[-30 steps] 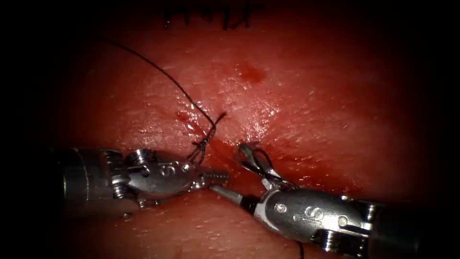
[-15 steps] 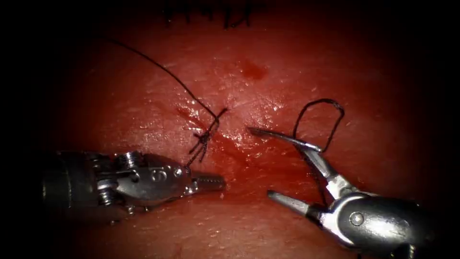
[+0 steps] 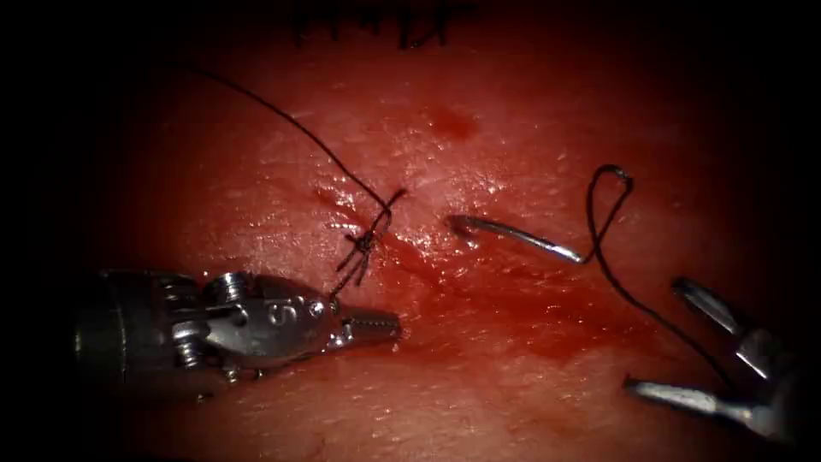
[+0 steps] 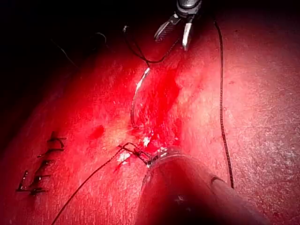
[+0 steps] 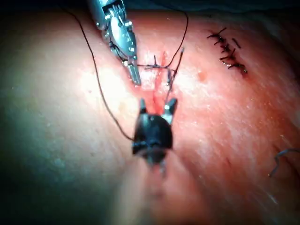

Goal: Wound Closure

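Steel left tool (image 3: 376, 326) sits at 8 o'clock, fingers clenched on the knot's thread tail, below the knot (image 3: 366, 244) on the cut (image 3: 410, 257). Needle (image 3: 513, 238) is stuck by its tip in the tissue (image 3: 513, 128), right of the cut, thread (image 3: 611, 257) trailing. Right tool (image 3: 684, 342) at 4 o'clock, fingers released, empty.

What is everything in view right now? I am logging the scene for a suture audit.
tissue: one, red and wet, under everything.
cut: one, dark red, mid-tissue.
needle: one, silver, curved, stuck by its tip in the tissue right of the cut, held by neither tool.
thread: one, black, looped at the needle's tail end and trailing toward the right tool; another stretch runs up-left from the knot.
knot: one, black, at the cut.
finished stitches: one row, black, far edge.
left tool: one, steel, left of the cut, jaws shut, holding the thread tail from the knot.
right tool: one, steel, jaws open, holding nothing.
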